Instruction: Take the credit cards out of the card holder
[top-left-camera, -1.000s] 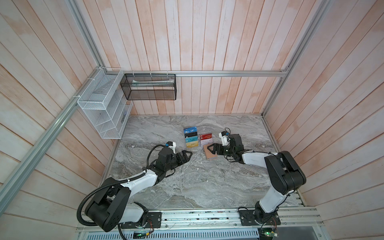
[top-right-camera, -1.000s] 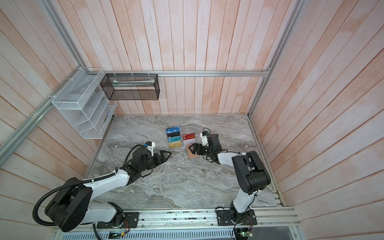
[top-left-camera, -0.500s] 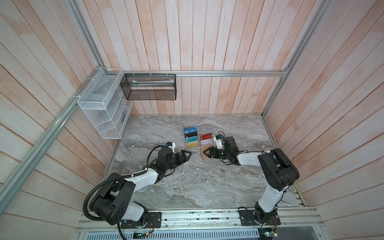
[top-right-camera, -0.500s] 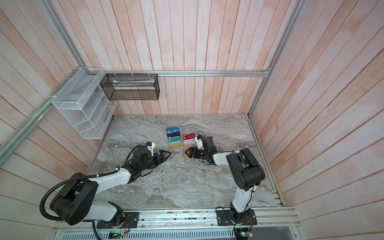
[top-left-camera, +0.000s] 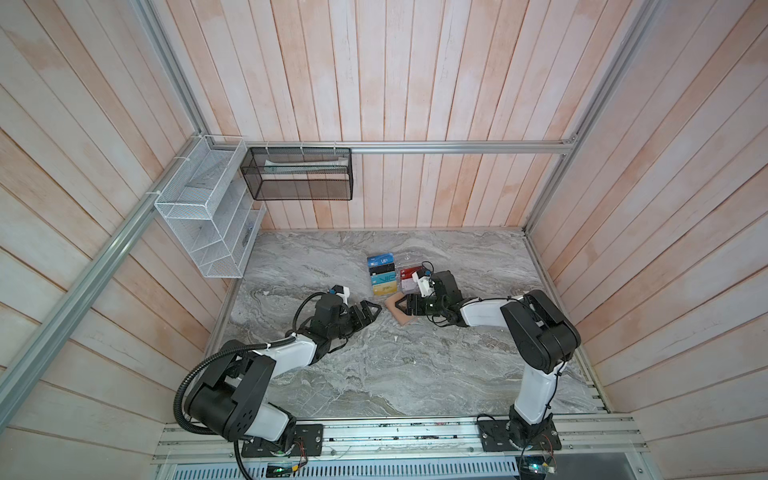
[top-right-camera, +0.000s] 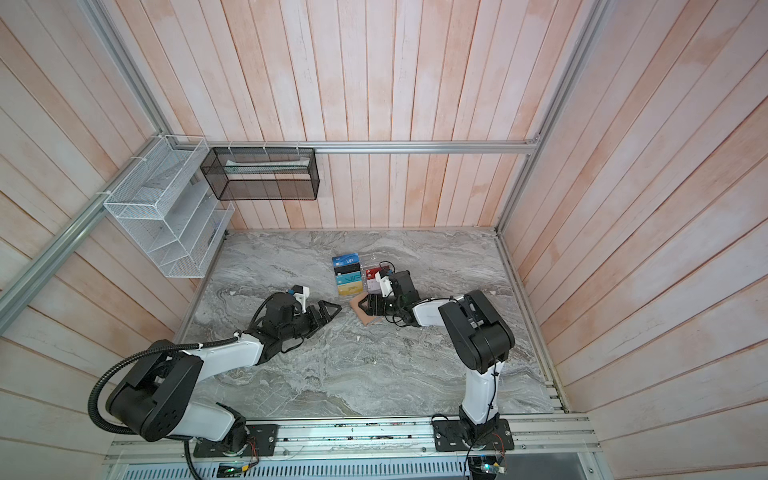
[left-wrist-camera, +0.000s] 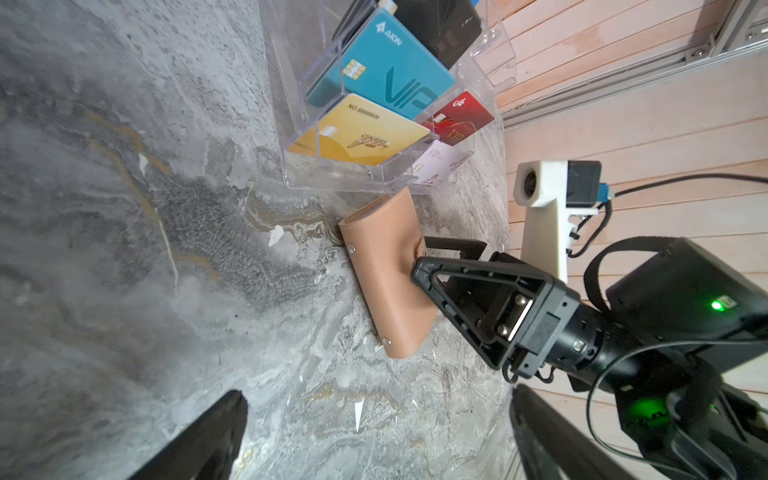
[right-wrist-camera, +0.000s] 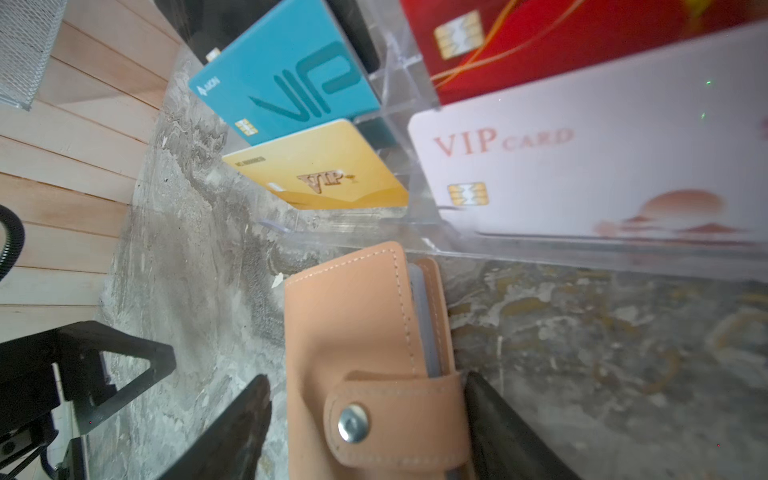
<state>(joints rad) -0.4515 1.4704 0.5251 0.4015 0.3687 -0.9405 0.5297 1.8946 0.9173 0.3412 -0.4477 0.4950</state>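
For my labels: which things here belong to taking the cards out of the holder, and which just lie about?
Job: card holder, snapped shut; its credit cards, unseen; right gripper straddling it.
Lying about: acrylic stand with its cards; white wire rack; black mesh basket.

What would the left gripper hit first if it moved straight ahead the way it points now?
Most likely the card holder, which lies directly ahead of the left gripper; only bare table shows between them.
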